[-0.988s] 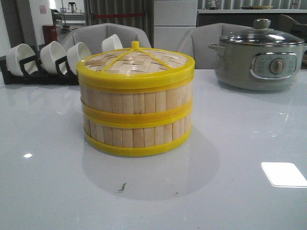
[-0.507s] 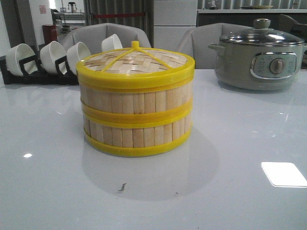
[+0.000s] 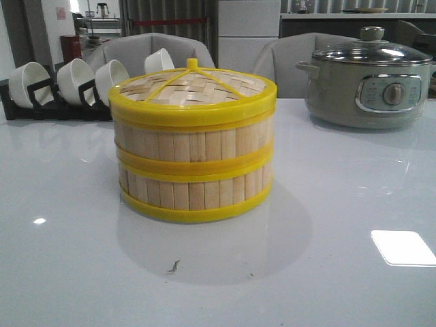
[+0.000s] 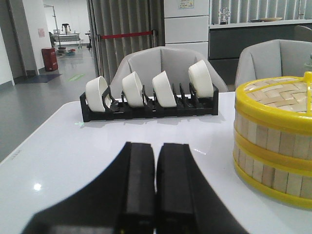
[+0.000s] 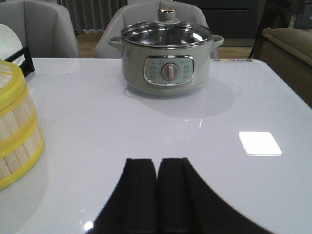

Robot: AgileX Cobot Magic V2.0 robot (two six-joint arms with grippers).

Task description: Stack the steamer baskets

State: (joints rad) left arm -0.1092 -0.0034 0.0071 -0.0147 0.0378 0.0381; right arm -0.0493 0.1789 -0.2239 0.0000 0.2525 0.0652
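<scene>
Fingers (image 4: 156, 195) pressed together, only in wrist views; baskets (image 3: 194, 157) stacked

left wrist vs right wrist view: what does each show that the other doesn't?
Only the left wrist view: the whole black rack with four white bowls, the woven lid on the stack, and the left gripper, shut and empty. Only the right wrist view: the grey-green electric pot with its glass lid and the right gripper, also shut and empty. Both: the stacked steamer baskets on the white table.
</scene>
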